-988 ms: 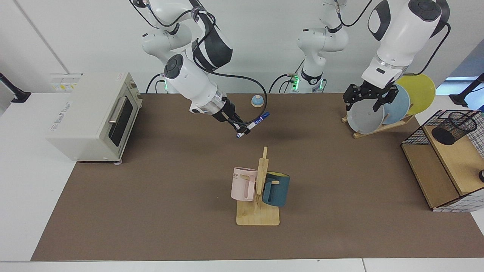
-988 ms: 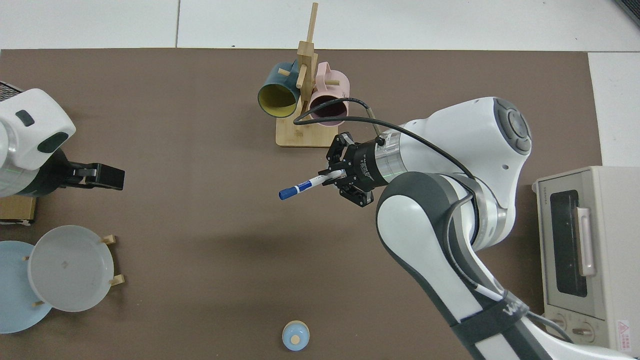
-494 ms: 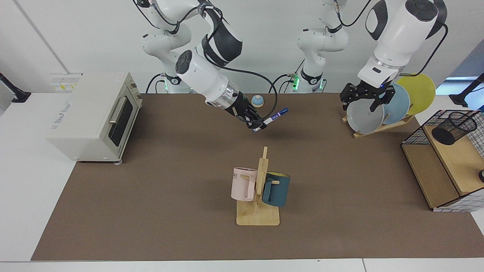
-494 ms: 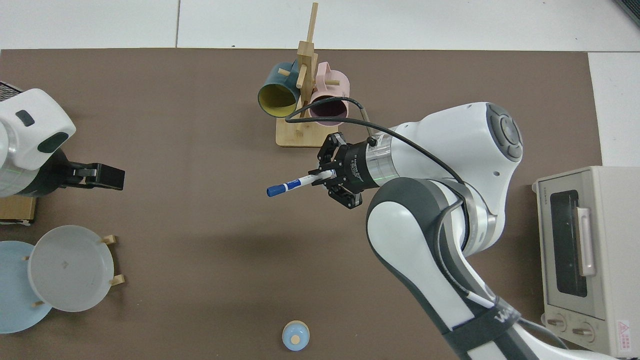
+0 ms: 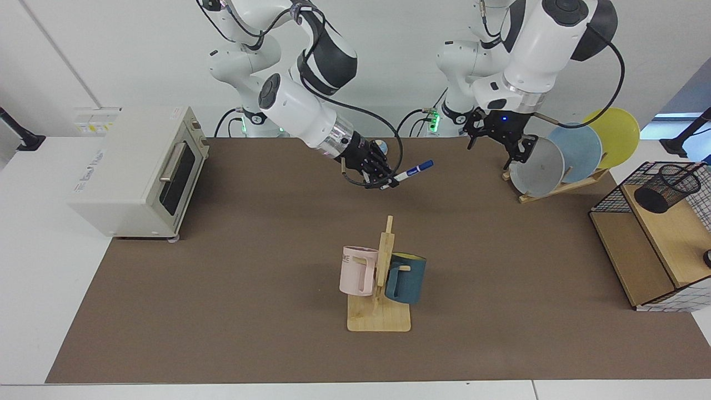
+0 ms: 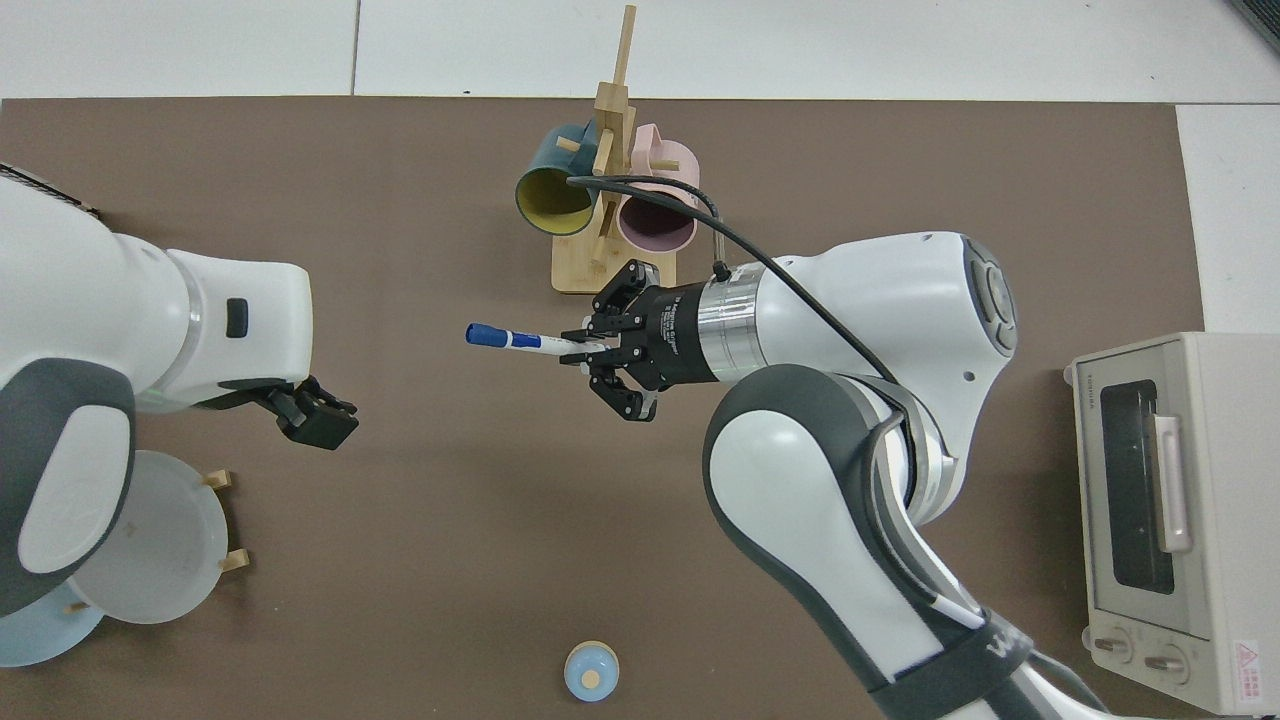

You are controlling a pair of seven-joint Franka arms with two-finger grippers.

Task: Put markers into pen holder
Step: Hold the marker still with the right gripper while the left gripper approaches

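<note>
My right gripper (image 5: 384, 180) jaws pinch marker (image 5: 414, 170) by rear end, above tabletop (image 5: 222, 289), far from pen holder (image 5: 665, 188). Keep pinch firm, blue cap leading toward left gripper (image 5: 502, 139); its jaws look spread, empty.

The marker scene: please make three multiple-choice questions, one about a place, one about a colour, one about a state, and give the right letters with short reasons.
1. Where is the pen holder?
A. on the shelf rack
B. beside the toaster oven
C. on the mug stand

2. What colour is the cap of the marker?
A. red
B. blue
C. green

3. What is the right gripper doing?
A. hanging open above the plates
B. resting on the mat
C. holding the marker above the mat

Answers:
1 A, the mesh cup stands on the rack's wooden shelf.
2 B, the cap is blue.
3 C, its fingers are closed on the barrel in the air, while the left gripper is near the grey plate.
</note>
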